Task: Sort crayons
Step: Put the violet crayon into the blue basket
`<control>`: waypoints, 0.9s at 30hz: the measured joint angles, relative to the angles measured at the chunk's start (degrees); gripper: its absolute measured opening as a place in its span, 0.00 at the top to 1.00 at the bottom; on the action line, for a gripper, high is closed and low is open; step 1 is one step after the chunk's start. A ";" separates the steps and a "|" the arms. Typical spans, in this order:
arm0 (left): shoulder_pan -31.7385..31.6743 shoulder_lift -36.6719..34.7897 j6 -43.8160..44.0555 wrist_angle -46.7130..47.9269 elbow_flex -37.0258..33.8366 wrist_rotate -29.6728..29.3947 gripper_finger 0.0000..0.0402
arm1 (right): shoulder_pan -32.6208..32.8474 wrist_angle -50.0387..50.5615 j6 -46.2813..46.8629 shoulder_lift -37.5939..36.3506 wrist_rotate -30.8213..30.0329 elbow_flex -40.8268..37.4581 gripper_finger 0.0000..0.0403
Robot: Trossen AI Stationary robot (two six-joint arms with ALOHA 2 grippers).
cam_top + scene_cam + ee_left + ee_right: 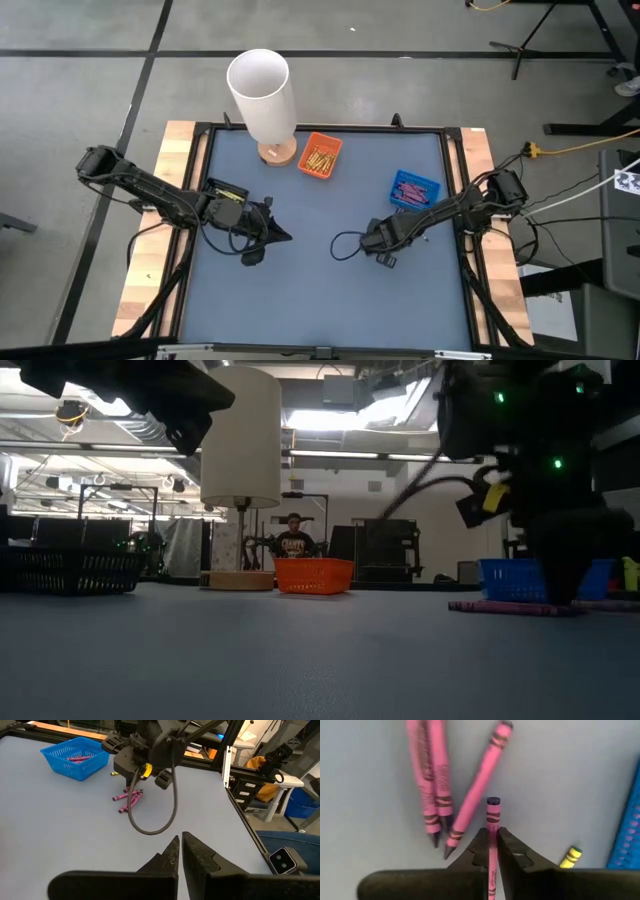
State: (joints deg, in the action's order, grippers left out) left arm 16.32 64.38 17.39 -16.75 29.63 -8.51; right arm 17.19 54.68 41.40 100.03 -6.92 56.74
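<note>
My right gripper (493, 840) is down at the table's right middle (372, 240), shut on one purple-pink crayon (493, 817). Three more purple-pink crayons (436, 790) and one yellow crayon (569, 857) lie flat on the mat beside it. The blue tray (414, 188) holds purple crayons. The orange tray (320, 155) holds yellow ones. My left gripper (180, 847) is shut and empty, above the mat at the left middle (278, 235). My right gripper pinches the crayon's shaft (493, 831) between its two fingers, below the flat end (493, 801), which sticks out past the fingertips. The fingers come from above, and in the low view they reach down to the mat (560, 598). The crayon is not lifted yet.
A tall white cylinder on a round wooden base (262, 95) stands at the far edge, left of the orange tray. A black cable loop (150, 822) hangs from the right arm over the mat. A person (293, 542) sits beyond the table.
</note>
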 joint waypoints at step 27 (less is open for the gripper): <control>0.01 0.00 0.00 0.02 0.02 0.00 0.98 | -13.65 22.40 -14.93 -16.88 -11.92 5.65 1.00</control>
State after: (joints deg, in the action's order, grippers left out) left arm 16.32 64.38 17.39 -16.73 29.65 -8.51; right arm 3.54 77.07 26.47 83.15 -18.84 62.39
